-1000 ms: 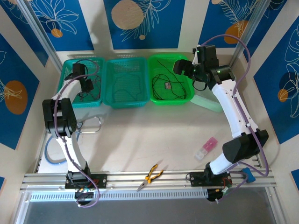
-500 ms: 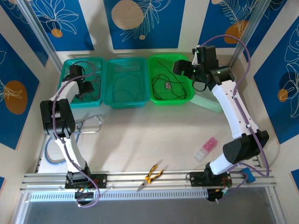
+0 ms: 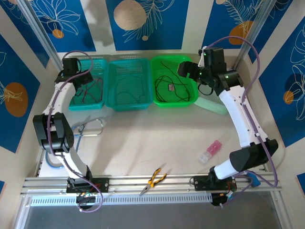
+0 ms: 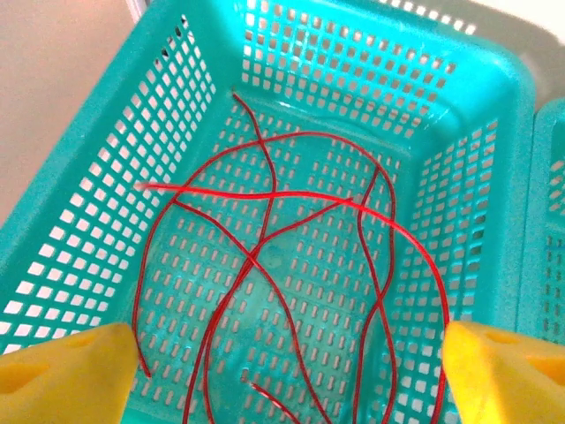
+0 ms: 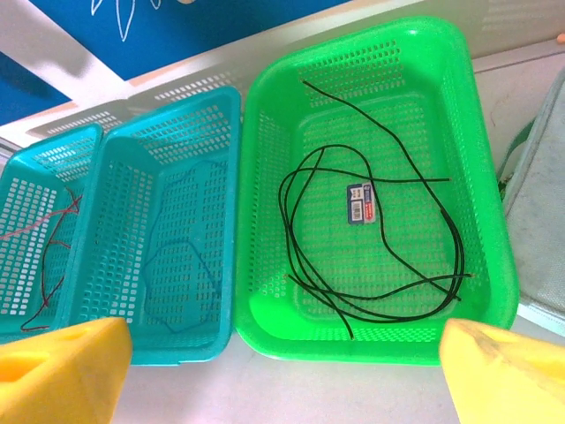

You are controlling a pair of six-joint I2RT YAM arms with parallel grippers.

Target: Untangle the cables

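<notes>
Here the left gripper [image 4: 289, 353] hangs over the left teal basket [image 4: 190, 79] with its yellow fingers spread wide and nothing between them. The right gripper [image 5: 282, 353] stands just as wide, and empty, above the green basket [image 5: 353, 40].

The cables lie sorted by colour. The red cable [image 4: 256, 254] is on the floor of the left basket, a dark, faint one [image 5: 204, 261] in the middle teal basket [image 5: 168, 117], and the black cable [image 5: 380, 311] in the green one, around a small label [image 5: 359, 201].

The likely trouble is in the red wire, which crosses itself at several places. A pinch taken on a crossing would probably catch two strands at once and pull the loops tighter instead of freeing them. The wire is also thin enough to snag in the basket's perforated floor or wall, and a snagged end could drag the light basket along on a lift. The black coil carries the same risk, since its lower loops run close together.

The red cable's long runs lie along the basket's length, from the near rim toward the far wall. One strand cuts across them, its free end pointing at the left wall and lying just beside the holes. The black cable stretches along its basket's long side — one end aimed at the far rim, another near the right wall.
</notes>
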